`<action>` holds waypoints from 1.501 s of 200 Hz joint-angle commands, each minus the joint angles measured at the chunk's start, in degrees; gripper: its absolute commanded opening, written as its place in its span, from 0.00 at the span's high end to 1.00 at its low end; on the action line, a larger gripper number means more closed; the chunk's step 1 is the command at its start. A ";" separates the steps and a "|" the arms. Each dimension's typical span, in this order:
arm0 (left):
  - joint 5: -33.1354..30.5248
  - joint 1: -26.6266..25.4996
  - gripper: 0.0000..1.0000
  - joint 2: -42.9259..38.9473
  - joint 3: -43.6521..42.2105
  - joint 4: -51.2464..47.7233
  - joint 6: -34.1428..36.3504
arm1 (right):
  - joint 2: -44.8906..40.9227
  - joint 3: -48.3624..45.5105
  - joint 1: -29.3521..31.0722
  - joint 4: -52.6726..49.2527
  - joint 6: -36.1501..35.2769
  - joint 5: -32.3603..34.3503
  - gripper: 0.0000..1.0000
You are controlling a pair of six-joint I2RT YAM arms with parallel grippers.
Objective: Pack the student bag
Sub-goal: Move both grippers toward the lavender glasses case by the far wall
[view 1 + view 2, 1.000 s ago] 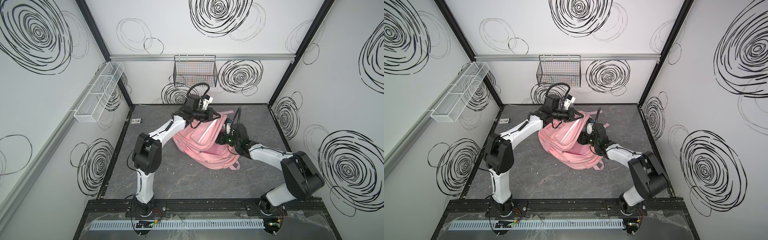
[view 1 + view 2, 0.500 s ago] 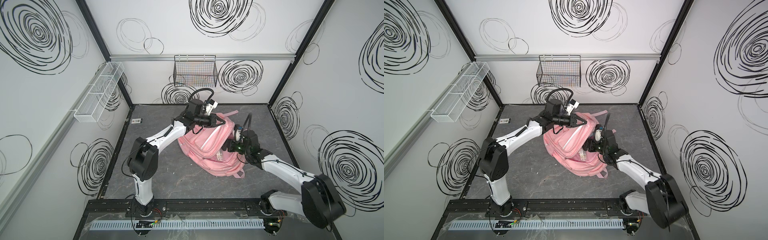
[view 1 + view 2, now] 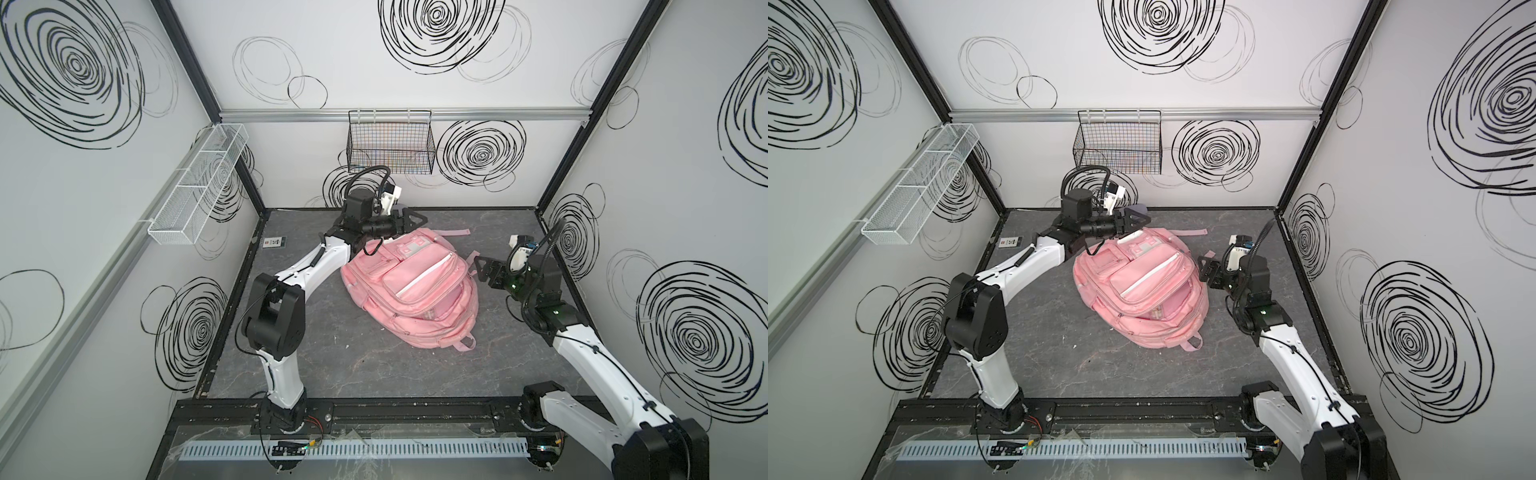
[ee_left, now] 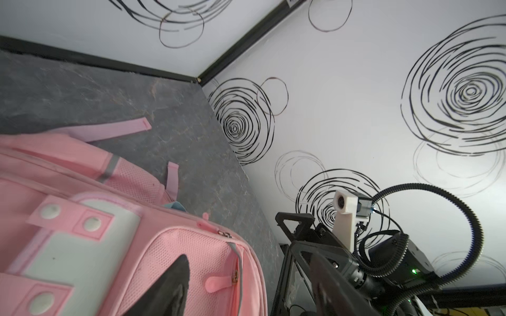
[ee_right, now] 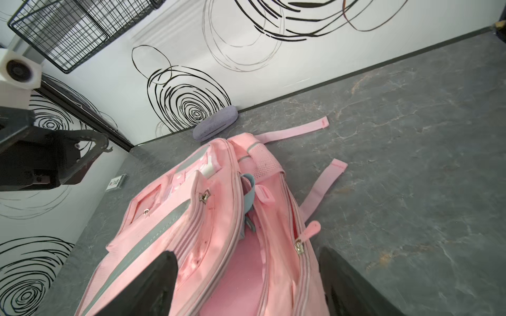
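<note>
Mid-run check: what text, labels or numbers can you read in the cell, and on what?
Small card on the table, rear left: dark print, too small to read.
Student bag: white flap patch blank, no wording visible.
Nothing else readable.

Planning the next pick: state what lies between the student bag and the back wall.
A grey-purple oval case lies at the foot of the back wall, apart from the student bag; the right wrist view shows it.
</note>
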 commanded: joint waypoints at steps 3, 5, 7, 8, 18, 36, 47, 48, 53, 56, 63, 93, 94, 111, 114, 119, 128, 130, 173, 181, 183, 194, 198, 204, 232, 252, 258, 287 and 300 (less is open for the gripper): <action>2.29 0.93 0.26 -1.27 3.43 4.88 2.99 | 5.63 6.10 0.50 5.52 -3.30 -2.47 0.15; 1.96 1.24 0.26 -1.27 3.49 4.66 3.59 | 6.20 6.46 0.59 6.01 -3.30 -2.76 0.15; 1.46 1.48 0.26 -1.34 3.54 4.34 4.48 | 6.93 6.77 0.61 6.52 -3.26 -3.09 0.15; 1.30 1.63 0.26 -1.35 3.61 4.19 4.88 | 7.18 6.93 0.65 6.70 -3.21 -3.22 0.16; -3.43 3.28 0.23 -1.29 4.21 0.89 10.75 | 10.30 8.55 1.15 8.77 -2.98 -4.12 0.16; -13.75 5.72 0.19 -0.10 5.04 -3.24 21.54 | 16.10 11.49 2.95 11.25 -4.53 -5.81 0.16; -18.28 6.66 0.16 1.48 5.26 -2.79 26.50 | 19.86 13.78 4.54 11.92 -6.57 -7.08 0.18; -18.63 6.69 0.16 1.64 5.30 -2.67 26.79 | 20.15 14.00 4.77 11.94 -6.84 -7.11 0.18; -20.74 7.02 0.14 2.63 5.62 -2.45 28.40 | 21.79 15.03 5.68 11.95 -7.84 -7.18 0.18; -22.01 7.24 0.13 3.36 6.05 -2.45 29.38 | 22.80 15.79 6.17 11.78 -8.43 -7.07 0.19; -24.69 7.65 0.13 5.43 7.68 -3.33 31.04 | 24.85 17.49 7.49 11.58 -9.56 -7.28 0.19; -30.05 9.21 0.13 15.33 16.70 -8.85 35.38 | 32.39 22.82 11.44 13.60 -11.68 -12.25 0.21; -30.10 9.24 0.13 15.64 16.82 -8.81 35.45 | 32.62 22.96 11.52 13.71 -11.68 -12.41 0.21; -29.86 9.69 0.12 19.10 17.65 -6.97 36.21 | 36.06 24.62 12.82 15.17 -11.29 -14.64 0.23; -29.80 9.76 0.12 19.52 17.51 -6.10 36.49 | 36.57 24.63 12.95 15.67 -11.18 -15.02 0.23; -29.51 9.94 0.12 20.08 17.28 -5.06 37.04 | 37.18 24.56 13.14 16.39 -10.80 -15.51 0.24; -29.38 10.11 0.11 20.86 16.68 -3.17 38.21 | 37.89 24.13 13.35 17.94 -10.04 -16.19 0.24; -29.43 10.20 0.11 21.07 16.53 -2.87 38.49 | 37.99 23.93 13.29 18.30 -9.91 -16.32 0.24; -27.96 12.11 0.09 26.40 19.82 -2.10 44.19 | 40.30 22.66 13.68 20.46 -8.45 -17.33 0.25; -28.01 12.24 0.09 27.68 21.69 -3.72 45.50 | 40.40 22.59 13.76 20.51 -8.51 -17.34 0.25; -28.10 12.25 0.09 27.96 22.07 -3.93 45.65 | 40.46 22.57 13.83 20.56 -8.60 -17.33 0.25; -27.81 12.42 0.08 28.52 22.38 -3.74 46.89 | 40.81 22.57 14.17 20.53 -8.89 -17.07 0.25; -27.35 12.49 0.08 28.57 22.05 -3.08 47.47 | 40.95 22.68 14.28 20.37 -8.97 -16.98 0.25; -26.43 12.61 0.08 28.41 21.13 -1.77 48.90 | 41.13 23.06 14.35 19.92 -9.15 -16.97 0.25; -25.19 12.77 0.01 26.86 15.22 4.81 60.89 | 41.63 24.23 15.00 18.05 -9.85 -17.00 0.26; -25.11 12.86 0.02 27.50 14.70 4.89 70.54 | 42.13 25.06 15.76 16.80 -10.59 -16.64 0.26; -24.65 12.82 0.02 27.84 15.08 4.08 73.34 | 42.36 25.33 15.95 16.46 -10.78 -16.56 0.26; -24.29 12.99 0.03 30.58 18.49 0.40 81.39 | 43.12 26.50 16.63 14.94 -11.33 -16.71 0.27; -22.47 13.19 0.03 32.26 21.36 -2.15 83.63 | 43.05 26.47 16.80 14.70 -11.48 -16.67 0.27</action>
